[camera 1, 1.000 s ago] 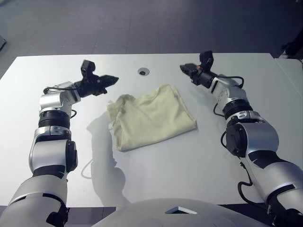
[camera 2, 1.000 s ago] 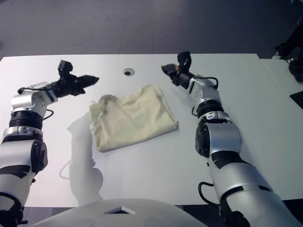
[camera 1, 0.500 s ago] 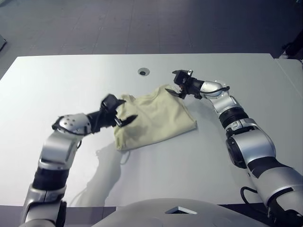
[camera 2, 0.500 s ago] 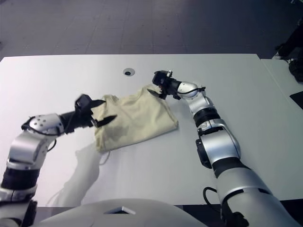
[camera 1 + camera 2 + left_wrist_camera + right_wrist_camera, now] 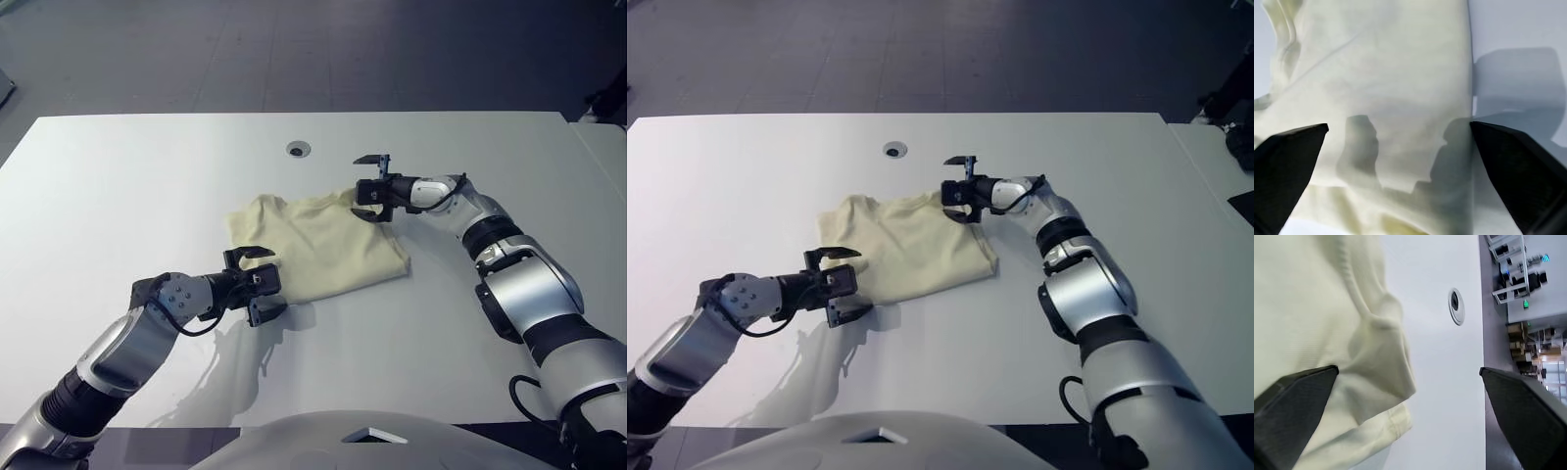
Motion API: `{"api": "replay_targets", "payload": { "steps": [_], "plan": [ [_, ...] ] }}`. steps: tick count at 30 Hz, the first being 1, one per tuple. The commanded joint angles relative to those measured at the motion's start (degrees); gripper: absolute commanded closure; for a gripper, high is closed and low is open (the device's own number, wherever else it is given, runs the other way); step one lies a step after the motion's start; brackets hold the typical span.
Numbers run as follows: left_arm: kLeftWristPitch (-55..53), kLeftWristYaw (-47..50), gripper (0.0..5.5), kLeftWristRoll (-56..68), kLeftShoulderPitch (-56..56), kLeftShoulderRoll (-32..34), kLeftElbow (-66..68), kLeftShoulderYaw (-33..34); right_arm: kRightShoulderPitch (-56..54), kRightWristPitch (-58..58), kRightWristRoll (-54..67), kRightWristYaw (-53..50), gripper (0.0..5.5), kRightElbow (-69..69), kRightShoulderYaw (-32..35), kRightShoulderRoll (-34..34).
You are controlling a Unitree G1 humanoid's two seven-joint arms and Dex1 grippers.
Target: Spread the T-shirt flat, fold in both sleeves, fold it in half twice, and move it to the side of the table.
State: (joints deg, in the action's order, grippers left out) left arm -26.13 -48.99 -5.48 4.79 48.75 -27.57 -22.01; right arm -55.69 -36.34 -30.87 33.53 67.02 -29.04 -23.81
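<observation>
Diagonally, the T-shirt (image 5: 318, 245) lies between the left end effector (image 5: 276, 284) and the right end effector (image 5: 359, 186), both wide open and empty.

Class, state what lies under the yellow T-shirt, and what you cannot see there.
The T-shirt rests on the white table, whose bare top shows all round it. The tabletop beneath and the shirt's lower layers are covered.

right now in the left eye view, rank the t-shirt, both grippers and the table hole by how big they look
1. T-shirt, largest by far.
2. left gripper and right gripper: about alike; the left sits nearer the camera, so I won't rank them.
3. table hole, smallest.
</observation>
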Motion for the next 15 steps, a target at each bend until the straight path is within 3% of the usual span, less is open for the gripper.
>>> {"api": "replay_targets", "payload": {
  "steps": [1,4,9,15],
  "plan": [
    [11.03,-6.43,0.10,-4.04,10.03,2.61,15.15,-2.58,11.71,-2.09,3.69,21.87,0.12,-15.07,-4.57,-7.57],
    [19.84,-7.42,0.10,-7.60,20.62,0.25,30.84,-4.18,19.67,6.98,13.45,34.17,0.12,-38.64,-5.09,-13.11],
    [29.16,-6.25,0.10,-11.90,29.77,-0.84,47.47,-5.15,23.10,27.82,25.43,40.56,0.12,-68.32,-2.32,-15.72],
    [34.88,-4.81,0.10,-12.65,32.48,0.86,54.92,-2.61,19.20,47.65,33.20,41.70,0.12,-82.67,4.88,-15.52]
  ]
}}
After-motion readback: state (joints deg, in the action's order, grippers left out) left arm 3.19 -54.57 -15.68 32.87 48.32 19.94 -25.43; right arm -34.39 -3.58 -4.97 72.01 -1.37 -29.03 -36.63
